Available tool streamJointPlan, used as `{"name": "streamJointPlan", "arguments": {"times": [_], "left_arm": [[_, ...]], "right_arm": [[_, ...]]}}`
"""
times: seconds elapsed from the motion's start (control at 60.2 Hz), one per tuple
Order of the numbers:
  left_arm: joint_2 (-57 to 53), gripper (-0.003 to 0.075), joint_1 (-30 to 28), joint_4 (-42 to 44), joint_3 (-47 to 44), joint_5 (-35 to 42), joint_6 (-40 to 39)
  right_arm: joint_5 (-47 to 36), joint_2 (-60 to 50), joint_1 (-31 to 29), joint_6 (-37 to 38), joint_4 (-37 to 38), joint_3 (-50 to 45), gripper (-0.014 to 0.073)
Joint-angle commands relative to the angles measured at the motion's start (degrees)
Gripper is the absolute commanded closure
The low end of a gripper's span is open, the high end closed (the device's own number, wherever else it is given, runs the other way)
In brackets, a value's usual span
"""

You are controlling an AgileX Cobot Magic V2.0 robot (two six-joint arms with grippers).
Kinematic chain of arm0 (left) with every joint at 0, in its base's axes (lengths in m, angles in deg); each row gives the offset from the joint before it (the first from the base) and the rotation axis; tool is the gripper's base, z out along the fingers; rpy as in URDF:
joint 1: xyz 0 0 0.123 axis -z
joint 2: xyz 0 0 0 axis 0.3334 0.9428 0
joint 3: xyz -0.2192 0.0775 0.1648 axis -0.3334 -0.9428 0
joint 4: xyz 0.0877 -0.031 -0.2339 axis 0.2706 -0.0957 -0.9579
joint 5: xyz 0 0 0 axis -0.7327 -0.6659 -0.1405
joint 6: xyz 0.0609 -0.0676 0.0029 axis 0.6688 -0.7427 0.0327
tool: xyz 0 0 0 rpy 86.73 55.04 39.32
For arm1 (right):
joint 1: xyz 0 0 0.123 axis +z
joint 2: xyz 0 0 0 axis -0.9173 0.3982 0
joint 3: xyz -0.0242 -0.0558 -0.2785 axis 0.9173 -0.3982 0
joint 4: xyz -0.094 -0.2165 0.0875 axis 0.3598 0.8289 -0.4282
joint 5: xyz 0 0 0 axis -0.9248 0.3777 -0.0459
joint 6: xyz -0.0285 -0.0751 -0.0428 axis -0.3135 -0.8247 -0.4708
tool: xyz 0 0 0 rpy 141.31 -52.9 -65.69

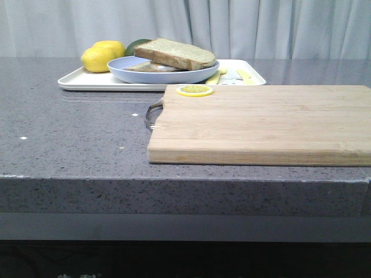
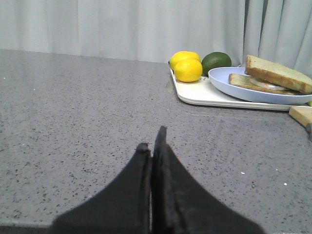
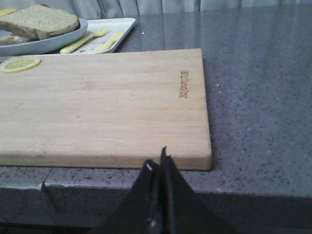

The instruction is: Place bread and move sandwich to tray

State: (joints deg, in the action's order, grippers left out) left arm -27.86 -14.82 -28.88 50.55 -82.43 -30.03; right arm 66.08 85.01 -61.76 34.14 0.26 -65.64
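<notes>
I see bread point(image 1: 177, 53) topping sandwich point(image 1: 152, 66), plate point(image 1: 162, 74) on tray point(image 1: 81, 81). Left claw point(image 2: 152, 146), right claw point(image 3: 157, 165) both pressed together, holding nothing. Task looks finished; next, I just keep arms back.

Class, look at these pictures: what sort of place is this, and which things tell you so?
Probably a kitchen-style worktop: a speckled grey counter holds a wooden cutting board, a lemon slice, and a tray with a sandwich on a blue plate.

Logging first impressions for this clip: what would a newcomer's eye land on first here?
Probably the big wooden cutting board at the near right, bare except for a lemon slice at its far left corner. Behind it, the sandwich sits on a pale blue plate on the white tray, beside two lemons.
</notes>
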Motion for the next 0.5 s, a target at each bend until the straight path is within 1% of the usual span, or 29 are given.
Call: {"name": "streamJointPlan", "arguments": {"times": [0.0, 0.482], "left_arm": [[-1.3, 0.0739, 0.0, -0.4, -0.6, 4.6, -0.4], [-1.3, 0.0739, 0.0, -0.4, -0.6, 4.6, -0.4]], "right_arm": [[-3.1, -1.3, -0.2, -0.1, 1.2, 0.2, 0.0673], [-3.1, -1.3, -0.2, -0.1, 1.6, 0.2, 0.0673]]}}
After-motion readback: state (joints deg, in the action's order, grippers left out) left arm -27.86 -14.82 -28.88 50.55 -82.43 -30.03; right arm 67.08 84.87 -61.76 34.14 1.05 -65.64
